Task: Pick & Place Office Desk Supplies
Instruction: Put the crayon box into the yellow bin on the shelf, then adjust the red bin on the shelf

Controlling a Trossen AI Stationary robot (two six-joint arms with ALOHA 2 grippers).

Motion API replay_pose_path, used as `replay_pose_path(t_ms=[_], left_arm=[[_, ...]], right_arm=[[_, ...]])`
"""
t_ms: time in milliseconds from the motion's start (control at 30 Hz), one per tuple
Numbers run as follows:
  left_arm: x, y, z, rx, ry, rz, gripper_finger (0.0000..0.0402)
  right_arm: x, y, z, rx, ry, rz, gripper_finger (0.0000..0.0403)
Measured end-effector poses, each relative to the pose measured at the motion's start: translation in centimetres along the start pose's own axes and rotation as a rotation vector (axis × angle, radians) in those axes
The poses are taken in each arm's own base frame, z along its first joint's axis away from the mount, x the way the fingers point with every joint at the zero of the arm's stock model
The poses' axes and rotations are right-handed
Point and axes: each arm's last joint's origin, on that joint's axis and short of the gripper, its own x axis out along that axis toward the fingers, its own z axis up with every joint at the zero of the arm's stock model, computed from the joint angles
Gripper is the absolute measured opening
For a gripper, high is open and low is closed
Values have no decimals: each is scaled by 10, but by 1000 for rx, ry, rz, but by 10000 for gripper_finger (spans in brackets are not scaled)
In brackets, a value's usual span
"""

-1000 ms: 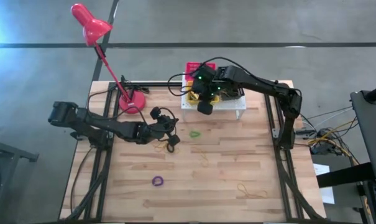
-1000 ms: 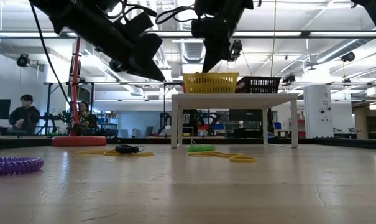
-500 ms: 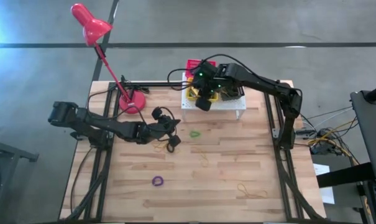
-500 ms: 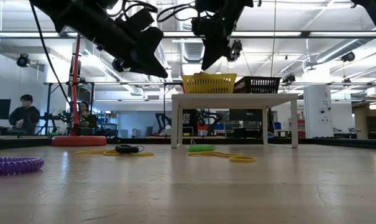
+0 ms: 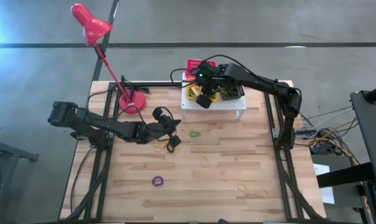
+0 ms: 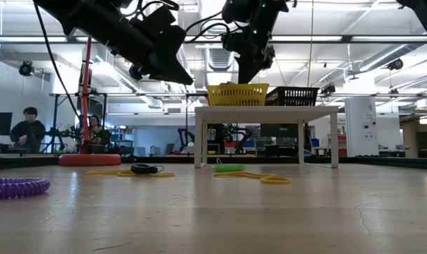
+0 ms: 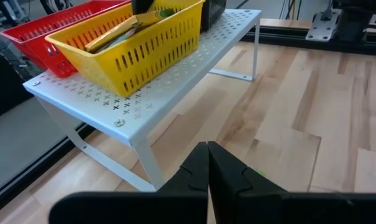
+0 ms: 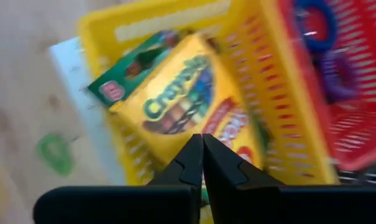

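Two crayon boxes lie in the yellow basket (image 8: 175,25), a yellow one (image 8: 188,106) on top of a green one (image 8: 132,74). The basket stands on the white shelf (image 5: 215,107). My right gripper (image 8: 202,146) hangs shut just above this basket (image 6: 238,94), pointing down, and holds nothing. My left gripper (image 5: 174,138) is shut and empty in the air left of the shelf, aimed at it (image 7: 175,81). On the table lie green (image 5: 194,133), purple (image 5: 157,181), black (image 6: 146,168) and yellow (image 5: 253,190) loops.
A red basket (image 8: 355,93) holding blue and purple loops and a black basket (image 6: 292,95) flank the yellow one on the shelf. The red lamp's base (image 5: 132,103) stands at the far left, its head (image 5: 91,25) leaning out past the far edge. Bare wood lies at the near side.
My right gripper has rolled and turned over the yellow basket, from slanting to pointing nearly straight down, and has shifted a little toward the far edge. It stays shut.
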Motion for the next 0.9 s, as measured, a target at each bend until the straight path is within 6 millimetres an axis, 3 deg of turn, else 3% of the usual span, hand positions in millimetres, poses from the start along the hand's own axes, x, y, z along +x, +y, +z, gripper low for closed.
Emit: replay_pose_path(t_ms=[300, 500, 633, 767, 900], left_arm=[[0, 0, 0, -1, 0, -3, 1], [0, 0, 1, -6, -7, -5, 1], [0, -1, 1, -9, -7, -28, 1], [-3, 0, 4, -31, -12, -53, 1], [-9, 5, 9, -51, -16, -56, 1]], right_arm=[[5, 6, -11, -67, 84, 117, 8], [-8, 5, -9, -133, 64, 120, 8], [-21, 1, -2, -125, -50, 79, 8], [-28, -18, 12, -62, -220, 3, 8], [-8, -53, 21, 12, -262, -49, 8]])
